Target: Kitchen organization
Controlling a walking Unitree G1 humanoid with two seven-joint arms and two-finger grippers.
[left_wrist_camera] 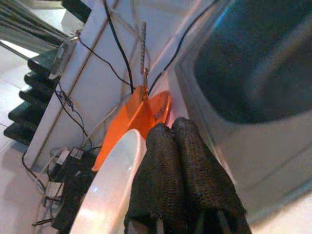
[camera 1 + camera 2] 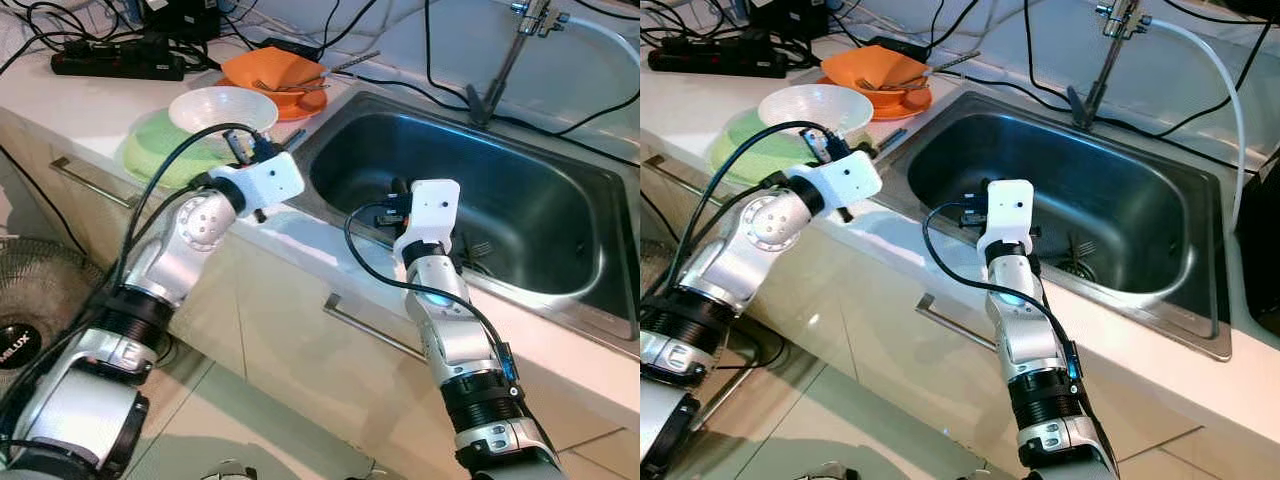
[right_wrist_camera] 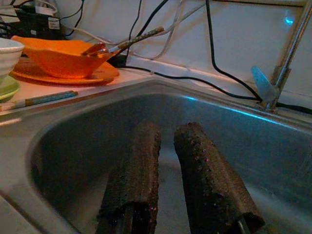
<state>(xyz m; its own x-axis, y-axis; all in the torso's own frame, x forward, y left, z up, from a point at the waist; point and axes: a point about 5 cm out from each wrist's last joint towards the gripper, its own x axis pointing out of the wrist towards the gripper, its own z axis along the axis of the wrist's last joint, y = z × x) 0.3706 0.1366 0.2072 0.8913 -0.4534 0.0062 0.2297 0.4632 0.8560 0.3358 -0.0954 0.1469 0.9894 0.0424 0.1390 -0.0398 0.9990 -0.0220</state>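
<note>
**Both pincers empty at the sink edge, dishes waiting on the desk**

While I hold the rig at the pale stone desk [image 2: 300,235], I see my left pincer [image 1: 178,146] clenched on nothing, its two black fingers pressed flat together, sitting just beside the rim of the shallow white ceramic bowl [image 2: 222,108]. That bowl rests on a round green plate [image 2: 150,150] at about ten o'clock from the stainless steel sink basin [image 2: 520,200]. Further back, near two o'clock from the bowl, a folded orange bowl [image 2: 275,70] holding cutlery sits on an orange plate [image 2: 312,103]. A thin pale-blue chopstick-like stick [image 3: 41,100] lies on the desk between the green plate and the sink rim.

My right pincer [image 3: 168,170] hangs above the basin, fingers slightly parted and gripping nothing, pointed toward the far wall below the chrome tap [image 2: 515,50].

My worry is the left side. With the fingers closed and so near the white bowl's rim, any forward nudge would, I judge, push the bowl off the green plate or tip it toward the sink. Black cables [image 2: 60,30] and a power strip [image 2: 115,62] crowd the desk at eleven o'clock, and a wide sweep of the elbow could snag them. I would part the fingers before closing in.
</note>
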